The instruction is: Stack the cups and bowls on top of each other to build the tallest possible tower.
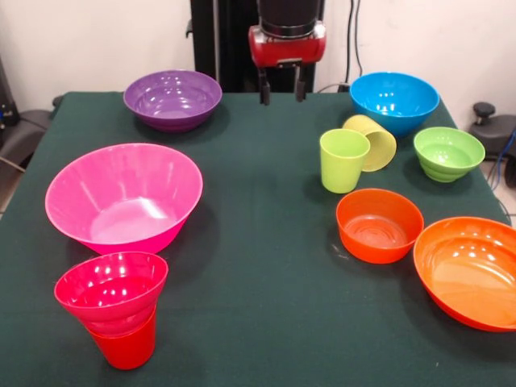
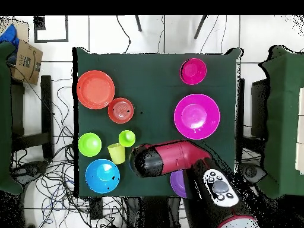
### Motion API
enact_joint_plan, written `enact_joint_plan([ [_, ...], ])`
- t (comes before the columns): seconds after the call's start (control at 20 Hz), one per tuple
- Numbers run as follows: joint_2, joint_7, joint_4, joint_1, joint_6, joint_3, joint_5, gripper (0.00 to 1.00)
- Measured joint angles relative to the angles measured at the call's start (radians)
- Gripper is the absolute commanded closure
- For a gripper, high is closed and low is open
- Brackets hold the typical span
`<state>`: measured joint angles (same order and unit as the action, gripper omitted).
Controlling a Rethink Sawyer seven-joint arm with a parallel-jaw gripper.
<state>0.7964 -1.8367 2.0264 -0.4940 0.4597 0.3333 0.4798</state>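
Note:
My gripper point(image 1: 281, 87) hangs open and empty above the table's far edge, between the purple bowl point(image 1: 172, 98) and the blue bowl point(image 1: 394, 101). A small magenta bowl point(image 1: 111, 289) sits in the red cup point(image 1: 125, 348) at the near left, a two-piece tower. The large pink bowl point(image 1: 122, 197) stands just behind it. The lime green cup point(image 1: 343, 160) stands upright, and the pale yellow cup point(image 1: 372, 142) lies on its side against it. The ribbed green bowl point(image 1: 448, 153), small orange bowl point(image 1: 379, 225) and large orange bowl point(image 1: 470, 270) stand at the right.
In the overhead view the arm point(image 2: 172, 159) covers most of the purple bowl point(image 2: 177, 184). The dark green table cloth point(image 1: 266, 314) has bare room in the middle. A cardboard box point(image 2: 27, 59) and cables lie on the floor beside the table.

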Motion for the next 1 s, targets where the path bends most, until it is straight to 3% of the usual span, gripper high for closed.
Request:
enact_joint_plan([
  [0.45, 0.047, -0.111, 0.000, 0.041, -0.064, -0.030, -0.050, 0.00],
  [1.0, 0.047, -0.117, 0.001, 0.069, -0.129, -0.061, -0.058, 0.00],
])
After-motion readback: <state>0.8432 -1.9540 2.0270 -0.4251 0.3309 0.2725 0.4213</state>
